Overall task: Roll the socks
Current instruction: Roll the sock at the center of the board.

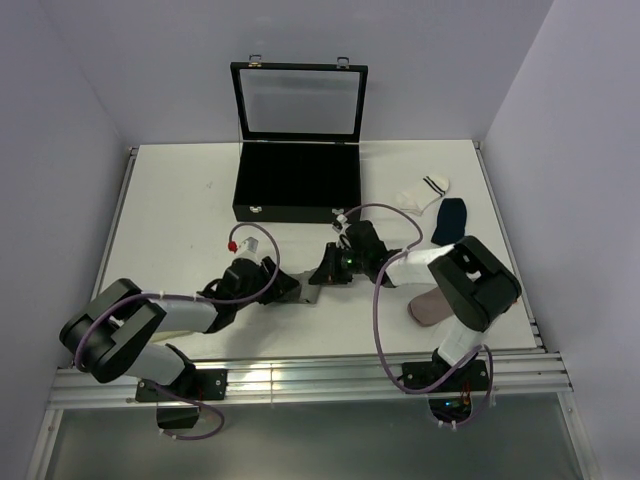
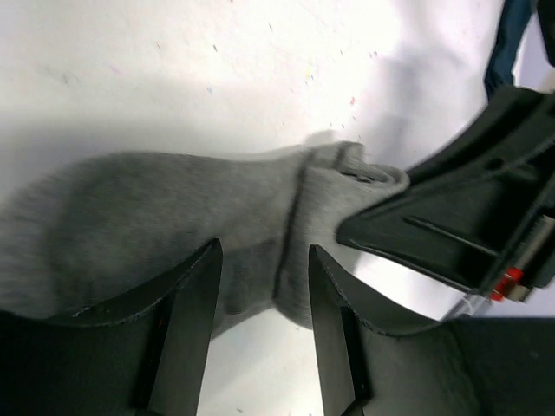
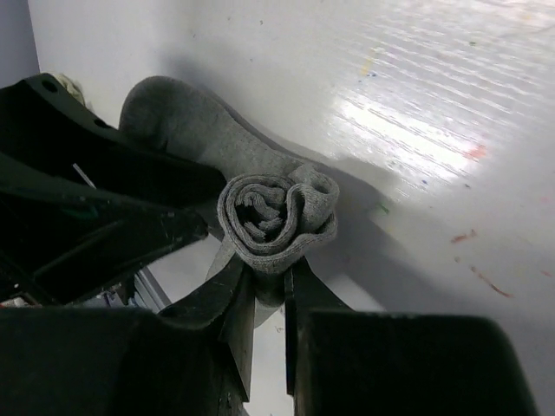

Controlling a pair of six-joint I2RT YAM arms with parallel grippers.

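Observation:
A grey sock (image 1: 311, 291) lies in the middle of the table between my two grippers. In the right wrist view its near end is wound into a tight roll (image 3: 277, 215), and my right gripper (image 3: 269, 299) is shut on the fabric just below the roll. In the left wrist view the rest of the grey sock (image 2: 173, 208) lies flat. My left gripper (image 2: 264, 299) is open, its fingers standing either side of the sock's near edge. The right gripper's fingers (image 2: 460, 225) show at the sock's rolled end. A white sock with black stripes (image 1: 423, 192) and a navy sock (image 1: 449, 220) lie at the back right.
An open black case (image 1: 296, 185) with its lid up stands at the back centre. A beige sock (image 1: 430, 306) lies beside the right arm. A small red-tipped fitting is part of the left gripper. The table has raised rails along its left and right edges.

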